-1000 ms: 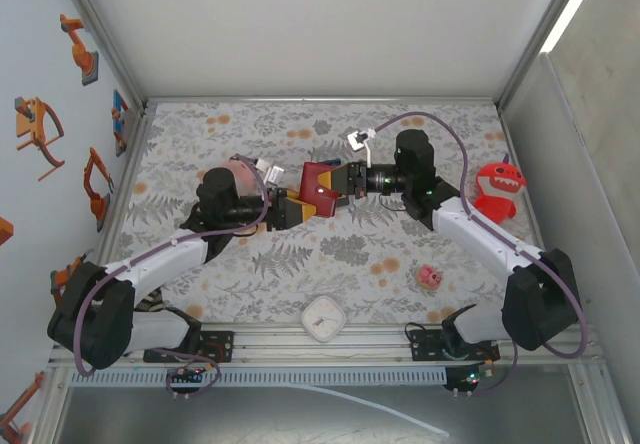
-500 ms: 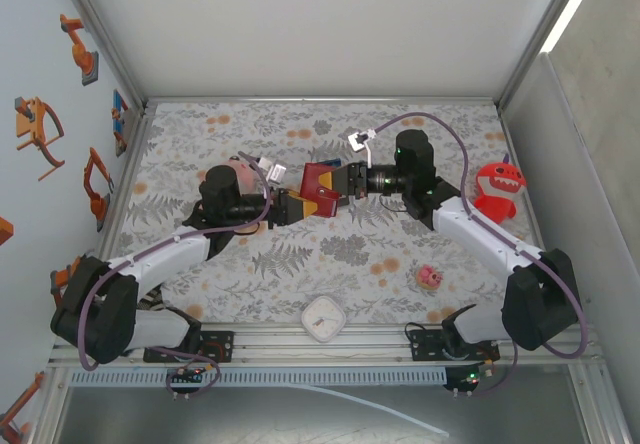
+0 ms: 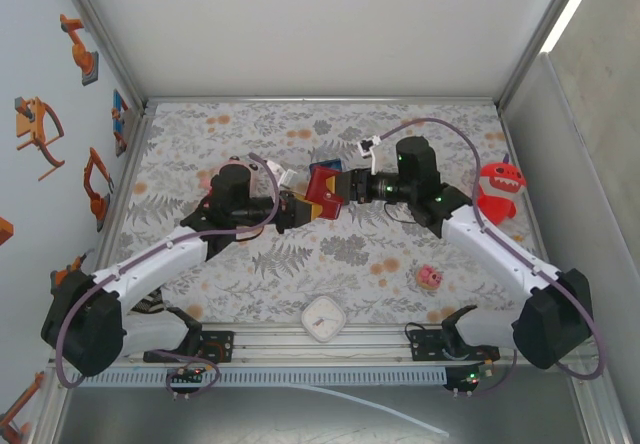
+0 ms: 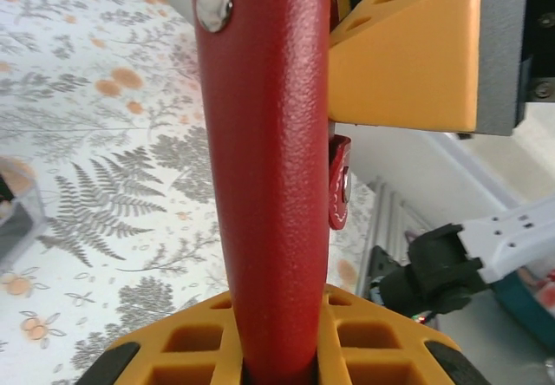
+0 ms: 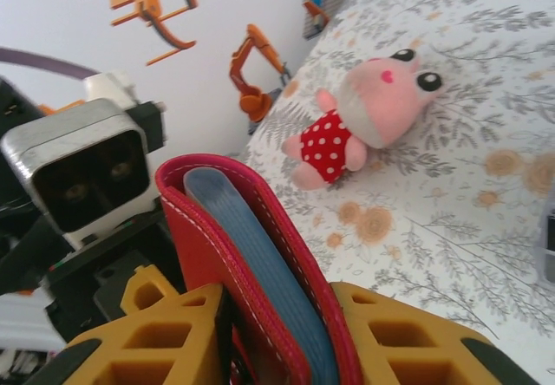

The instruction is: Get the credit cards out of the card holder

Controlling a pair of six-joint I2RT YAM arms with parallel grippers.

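Arms: two, bases bolted at the near edge of the table (image 3: 300, 264), both reaching inward so the wrists meet head-on over its middle
White clock (image 3: 324, 317): one, at the near edge between the bases
Small pink toy (image 3: 430, 277): one, on the table just inside the right forearm
Left gripper (image 3: 298, 208): one, level, fingers pressed against both faces of the card holder, pinching it
Card holder (image 3: 321, 187): one, dark red, folded, held clear of the table between the two grippers, snap tab (image 4: 339, 181) hanging loose
Blue-grey card sleeves: a stack between the red covers
Right gripper (image 3: 343, 186): one, level, fingers either side of the holder's far end; a thin dark gap shows at one finger, so pinch or slack cannot be told
Red monster toy (image 3: 497, 189): one, upright, right side
Pink pig plush (image 5: 368, 112): one, lying beyond the left wrist
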